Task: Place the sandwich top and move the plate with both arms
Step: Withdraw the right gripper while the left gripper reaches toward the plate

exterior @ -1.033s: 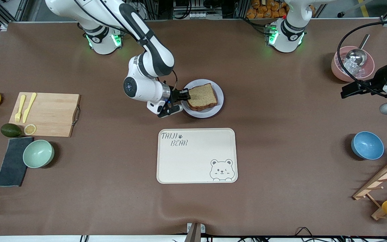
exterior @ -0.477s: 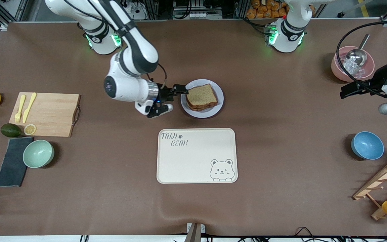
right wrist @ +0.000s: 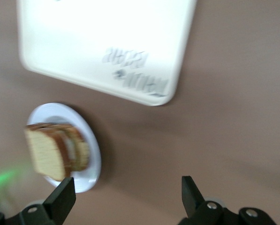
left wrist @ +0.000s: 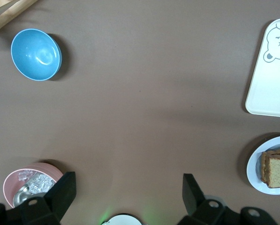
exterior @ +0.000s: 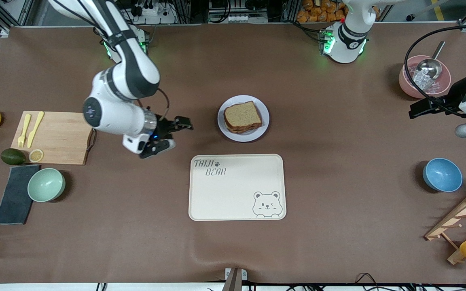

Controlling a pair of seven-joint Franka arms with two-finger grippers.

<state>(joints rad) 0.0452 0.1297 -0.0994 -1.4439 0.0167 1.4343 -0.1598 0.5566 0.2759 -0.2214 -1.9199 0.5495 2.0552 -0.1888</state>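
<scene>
The sandwich top [exterior: 242,116], a light tan bread slice, lies on a stack of slices on the pale round plate [exterior: 262,125] in the middle of the table. My right gripper [exterior: 174,135] is open and empty, well above bare table between the plate and the cutting board. The right wrist view shows the stack [right wrist: 46,152] on the plate [right wrist: 90,159], apart from the right gripper [right wrist: 126,187]. My left gripper [exterior: 418,109] waits, open and empty, high over the left arm's end of the table. The left wrist view [left wrist: 128,187] shows the plate [left wrist: 255,171] and bread [left wrist: 278,169] at its edge.
A cream bear tray [exterior: 237,187] lies nearer the camera than the plate. A cutting board [exterior: 55,137], green bowl [exterior: 46,184] and dark cloth [exterior: 14,194] are at the right arm's end. A blue bowl [exterior: 442,174], pink bowl with scoop [exterior: 424,76] and wooden rack [exterior: 463,222] are at the left arm's end.
My right gripper has drawn back from the plate's edge toward the cutting board, leaving the bread slice on the stack. The left arm has not moved.
</scene>
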